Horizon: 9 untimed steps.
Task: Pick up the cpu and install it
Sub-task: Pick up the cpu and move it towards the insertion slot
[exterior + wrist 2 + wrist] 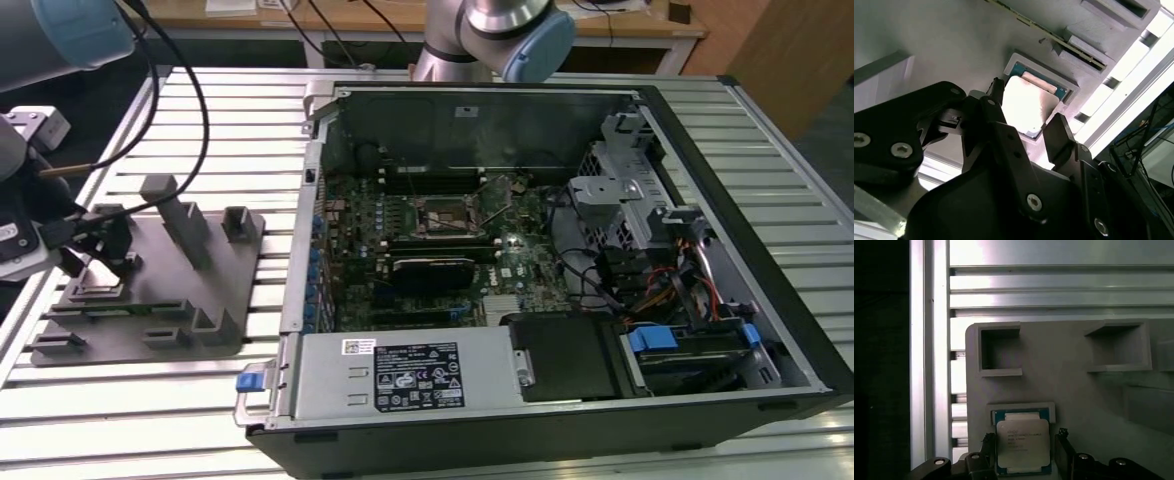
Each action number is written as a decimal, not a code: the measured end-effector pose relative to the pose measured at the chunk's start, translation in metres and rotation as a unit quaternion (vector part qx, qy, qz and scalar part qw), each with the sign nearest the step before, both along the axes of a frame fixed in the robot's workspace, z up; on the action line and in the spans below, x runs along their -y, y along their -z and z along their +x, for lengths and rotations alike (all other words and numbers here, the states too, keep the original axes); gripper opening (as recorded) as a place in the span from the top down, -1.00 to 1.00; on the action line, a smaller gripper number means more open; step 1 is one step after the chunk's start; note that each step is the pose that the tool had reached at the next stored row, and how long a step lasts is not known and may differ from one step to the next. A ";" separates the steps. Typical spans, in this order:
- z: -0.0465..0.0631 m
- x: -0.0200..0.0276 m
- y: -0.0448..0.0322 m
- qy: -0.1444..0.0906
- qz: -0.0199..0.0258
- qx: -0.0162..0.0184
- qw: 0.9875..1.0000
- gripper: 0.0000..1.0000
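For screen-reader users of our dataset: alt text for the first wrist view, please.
The cpu lies flat in a shallow recess of the grey fixture tray, the open gripper straddling it with one black finger on each side. The tray rests on a slatted metal table.

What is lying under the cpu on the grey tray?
The cpu sits in a shallow square pocket of the grey fixture tray; the pocket's raised rim shows around it. The pocket floor is hidden beneath the chip.
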State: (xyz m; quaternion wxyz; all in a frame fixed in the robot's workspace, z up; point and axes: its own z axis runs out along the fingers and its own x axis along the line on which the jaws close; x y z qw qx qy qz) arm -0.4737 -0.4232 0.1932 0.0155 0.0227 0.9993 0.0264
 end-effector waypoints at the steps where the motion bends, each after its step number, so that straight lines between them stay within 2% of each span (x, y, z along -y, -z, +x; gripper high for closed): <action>1: 0.000 0.0000 0.0006 0.000 0.000 0.000 1.000 -0.18; 9: 0.000 -0.0001 0.0061 0.000 0.000 0.000 1.000 -0.18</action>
